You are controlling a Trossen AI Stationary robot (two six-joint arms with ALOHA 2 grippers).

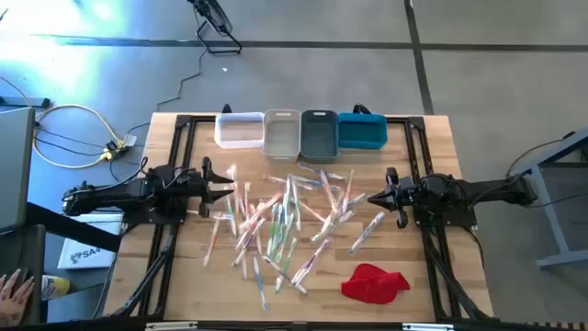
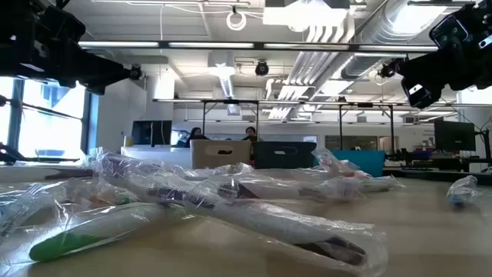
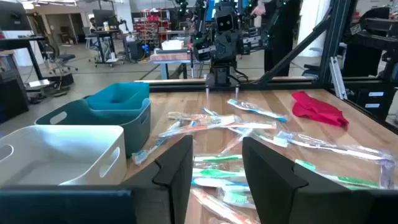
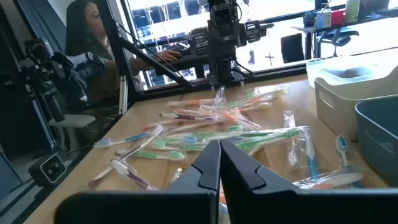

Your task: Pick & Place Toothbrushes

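Observation:
Many toothbrushes point(image 1: 285, 221) in clear wrappers lie scattered flat on the middle of the wooden table point(image 1: 441, 165), with pink, orange, green, blue and white handles; the left wrist view also shows the toothbrushes point(image 3: 249, 124). My left gripper point(image 1: 230, 188) hovers at the pile's left edge, fingers level and open point(image 3: 217, 168), nothing between them. My right gripper point(image 1: 388, 195) hovers at the pile's right edge, fingers level and shut point(image 4: 220, 163), holding nothing. Both hang well above the table top in the low view.
Along the far edge stand a white bin point(image 1: 239, 129), a beige bin point(image 1: 282, 133), a grey bin point(image 1: 319, 133) and a blue bin point(image 1: 362, 131). A red cloth point(image 1: 374, 282) lies near the front right. A person's hand point(image 1: 14, 292) shows off the table's near left.

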